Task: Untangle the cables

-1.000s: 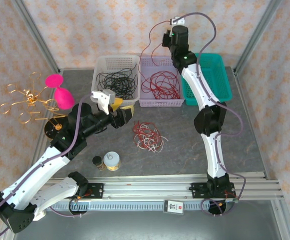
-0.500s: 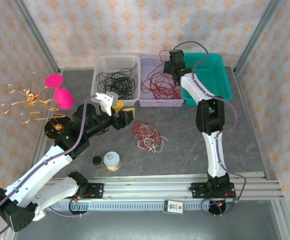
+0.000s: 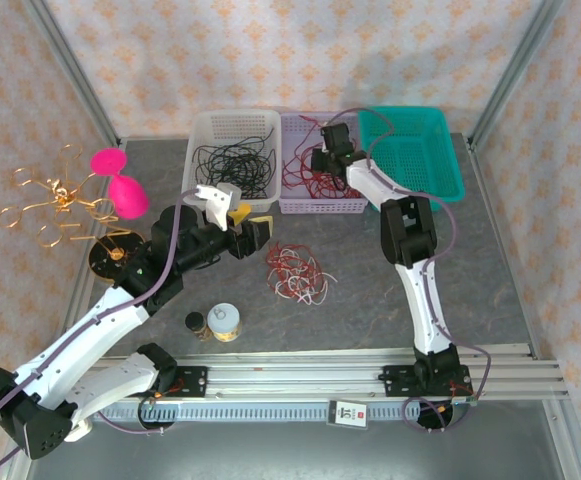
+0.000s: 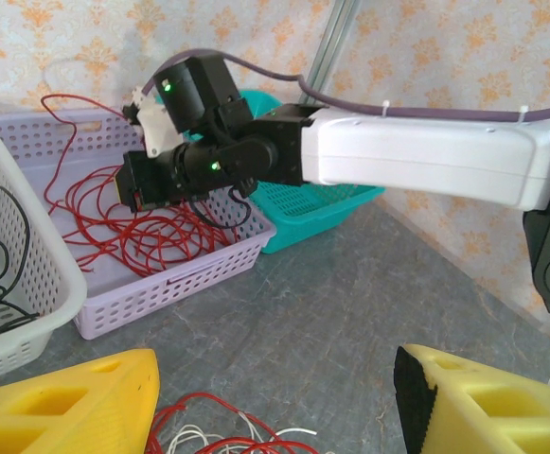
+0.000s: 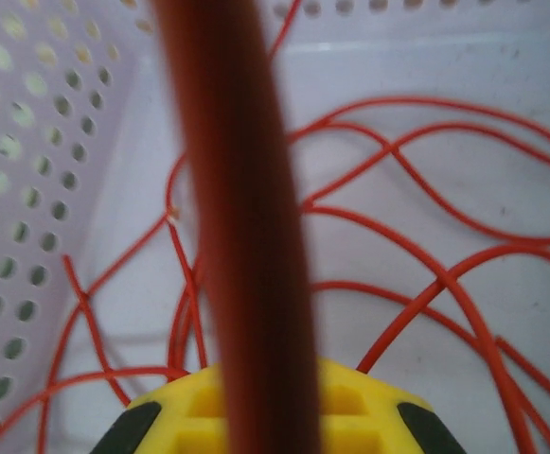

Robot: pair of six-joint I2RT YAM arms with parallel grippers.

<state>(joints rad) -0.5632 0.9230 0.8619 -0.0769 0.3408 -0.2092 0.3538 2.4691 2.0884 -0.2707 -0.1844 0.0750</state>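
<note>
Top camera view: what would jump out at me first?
Probably the hot-pink object at far left, beside gold wire loops. Then the red cables in the lilac basket at the back, where the right claw reaches in. A red-and-white tangle lies in the middle.

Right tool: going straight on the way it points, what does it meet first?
The right tool points down into the purple basket. First contact is likely the red cable, one blurred strand right at its tip, with more loops below; then the basket floor. Depth is unclear.

Perforated plastic basket (image 4: 161,288), matt grey tabletop (image 3: 490,270), smooth red cable (image 5: 237,236)
</note>
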